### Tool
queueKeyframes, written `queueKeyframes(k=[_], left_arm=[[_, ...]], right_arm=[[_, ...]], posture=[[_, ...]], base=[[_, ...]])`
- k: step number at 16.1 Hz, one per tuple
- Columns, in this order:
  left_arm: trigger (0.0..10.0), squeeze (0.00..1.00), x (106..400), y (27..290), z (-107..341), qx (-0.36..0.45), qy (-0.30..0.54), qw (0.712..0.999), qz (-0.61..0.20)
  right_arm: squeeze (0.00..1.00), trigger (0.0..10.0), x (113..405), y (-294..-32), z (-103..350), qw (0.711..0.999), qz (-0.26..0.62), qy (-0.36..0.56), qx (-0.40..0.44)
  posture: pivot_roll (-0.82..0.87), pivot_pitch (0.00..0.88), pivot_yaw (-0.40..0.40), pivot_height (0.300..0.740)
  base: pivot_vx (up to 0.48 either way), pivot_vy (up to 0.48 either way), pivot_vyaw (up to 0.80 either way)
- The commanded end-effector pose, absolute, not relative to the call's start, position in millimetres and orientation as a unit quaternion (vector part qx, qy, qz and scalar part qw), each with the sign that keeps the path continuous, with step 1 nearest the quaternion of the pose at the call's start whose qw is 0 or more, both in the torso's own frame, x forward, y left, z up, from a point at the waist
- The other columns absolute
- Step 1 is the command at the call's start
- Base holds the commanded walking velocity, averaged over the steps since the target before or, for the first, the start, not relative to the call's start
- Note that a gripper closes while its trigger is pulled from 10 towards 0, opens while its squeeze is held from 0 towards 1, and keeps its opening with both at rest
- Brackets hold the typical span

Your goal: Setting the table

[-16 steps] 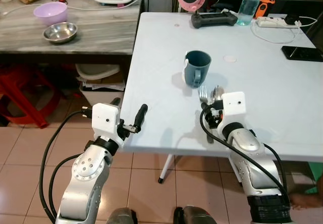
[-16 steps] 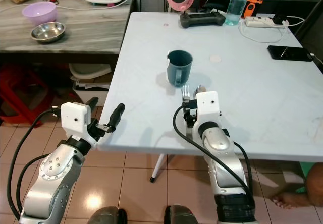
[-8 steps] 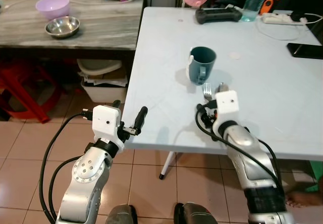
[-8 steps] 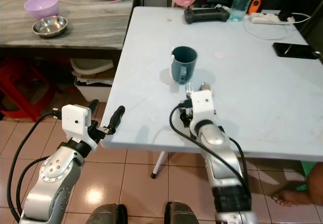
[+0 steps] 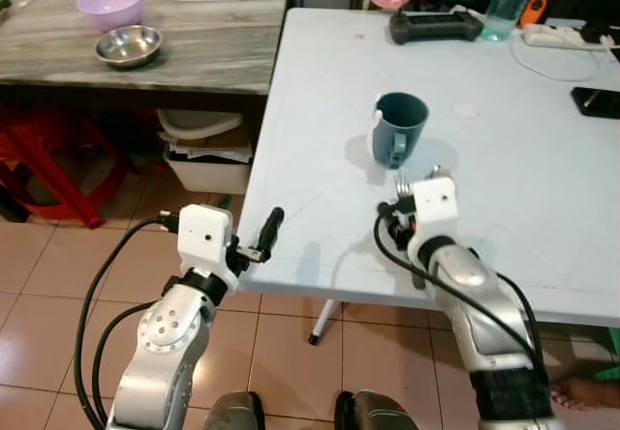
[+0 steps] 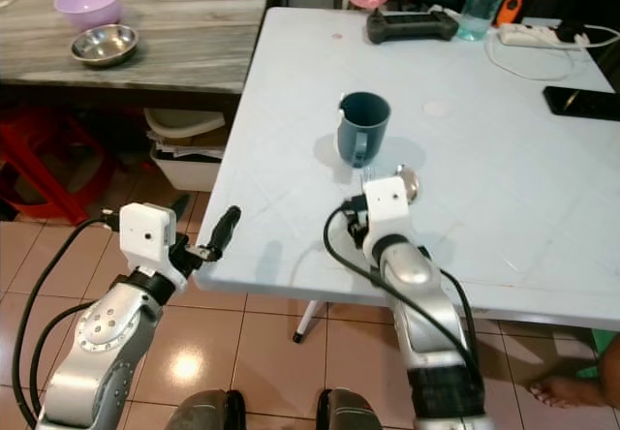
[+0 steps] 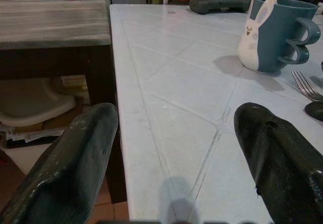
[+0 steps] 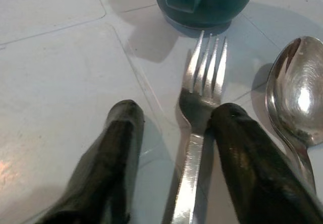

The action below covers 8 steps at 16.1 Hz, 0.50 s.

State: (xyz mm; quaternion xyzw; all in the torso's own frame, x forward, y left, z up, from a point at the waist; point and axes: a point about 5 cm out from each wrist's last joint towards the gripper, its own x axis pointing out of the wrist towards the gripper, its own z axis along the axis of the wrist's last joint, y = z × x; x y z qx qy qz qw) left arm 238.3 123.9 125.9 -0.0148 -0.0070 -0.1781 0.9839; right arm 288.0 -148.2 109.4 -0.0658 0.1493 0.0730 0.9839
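A dark teal mug (image 5: 400, 130) with a white bunny on its side stands on the pale table (image 5: 320, 159), near its front. Just in front of the mug a steel fork (image 8: 202, 95) and a spoon (image 8: 298, 95) lie side by side on the tabletop. My right gripper (image 8: 177, 114) is low over the table, open, with the fork's neck between its fingers (image 8: 118, 153); the spoon lies outside them. My left gripper (image 5: 250, 219) hovers open at the table's front left corner, holding nothing. The mug (image 7: 272, 32) is also in the left wrist view.
A grey counter (image 5: 194, 52) to the left holds a purple bowl (image 5: 109, 6) and a steel bowl (image 5: 128, 46). At the table's far end are a black controller (image 5: 436, 26), a water bottle (image 5: 511, 4), a power strip (image 5: 572, 35) and a phone (image 5: 596, 101). A red stool (image 5: 48, 168) stands on the floor.
The whole view has shifted as the camera moved. My right gripper has slid a little to the left over the fork and spoon. The left arm keeps its pose.
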Motion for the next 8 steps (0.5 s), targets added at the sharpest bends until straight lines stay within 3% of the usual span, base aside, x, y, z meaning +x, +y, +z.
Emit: queueKeyframes(k=[1,3,8], left_arm=[[10.0,0.00,236.3,125.0,127.4,-0.009,-0.008,0.983,-0.182],[10.0,0.00,237.2,125.2,128.1,-0.009,-0.010,0.983,-0.186],[10.0,0.00,238.1,125.7,130.1,-0.009,-0.015,0.982,-0.190]], right_arm=[[0.00,1.3,277.5,-151.7,88.7,0.974,0.064,0.207,-0.060],[0.00,10.0,278.0,-154.9,96.4,0.979,0.048,0.192,-0.053],[0.00,10.0,275.1,-158.2,114.4,0.985,0.029,0.160,-0.052]], posture=[[0.03,0.130,0.013,0.740],[0.03,0.128,0.015,0.740],[0.03,0.126,0.019,0.740]], base=[[0.000,0.000,0.00],[0.000,0.000,0.00],[0.000,0.000,0.00]])
